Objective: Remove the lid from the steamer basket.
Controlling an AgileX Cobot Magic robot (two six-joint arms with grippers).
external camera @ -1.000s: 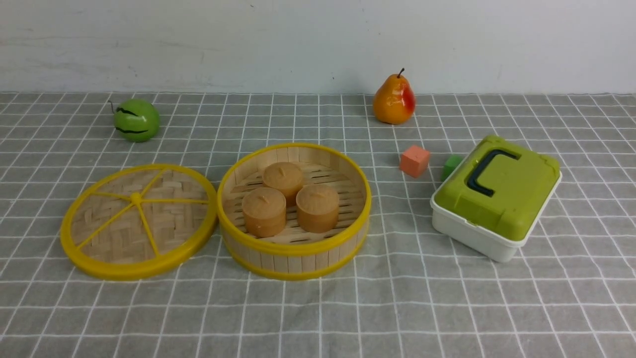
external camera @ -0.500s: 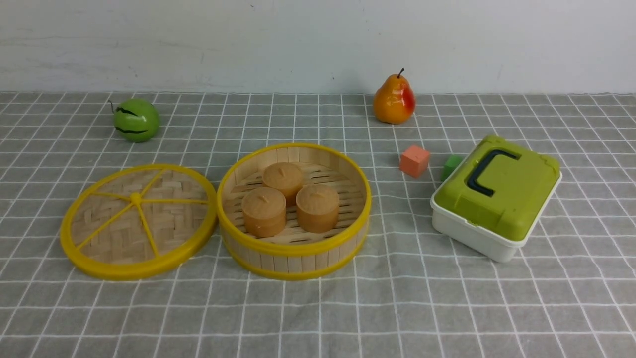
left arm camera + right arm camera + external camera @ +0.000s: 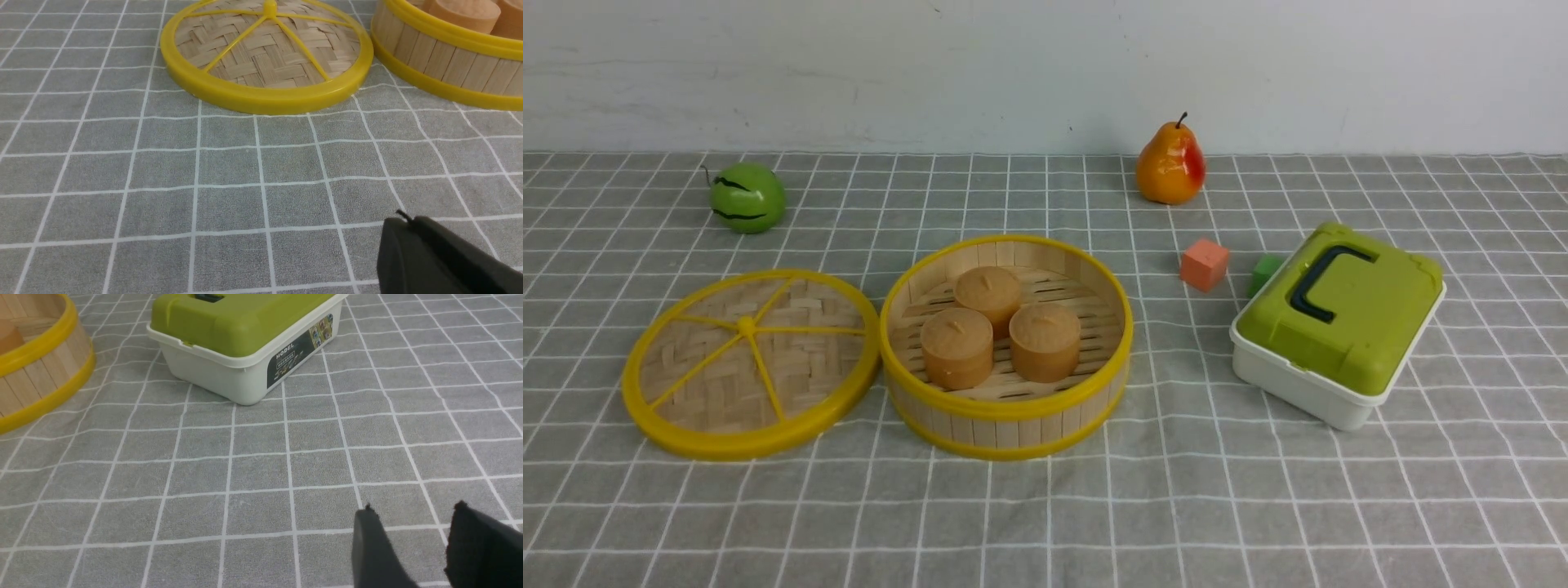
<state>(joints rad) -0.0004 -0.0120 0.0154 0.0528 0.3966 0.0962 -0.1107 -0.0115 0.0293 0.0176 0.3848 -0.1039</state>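
Observation:
The lid [image 3: 750, 363], a woven bamboo disc with a yellow rim and spokes, lies flat on the cloth left of the steamer basket [image 3: 1006, 408], its edge right beside the basket's wall. The basket stands uncovered with three brown buns [image 3: 1001, 331] inside. In the left wrist view the lid [image 3: 265, 57] and the basket [image 3: 445, 61] lie well ahead of my left gripper [image 3: 406, 220], whose black fingers are pressed together, shut on nothing. My right gripper [image 3: 412, 510] hangs open over bare cloth, holding nothing. Neither gripper shows in the front view.
A white box with a green lid [image 3: 1339, 322] sits right of the basket, also the white box [image 3: 245, 339]. Behind it lie an orange cube [image 3: 1204, 264] and a green cube [image 3: 1264, 272]. A pear [image 3: 1170, 166] and a green ball [image 3: 747, 197] stand near the back wall.

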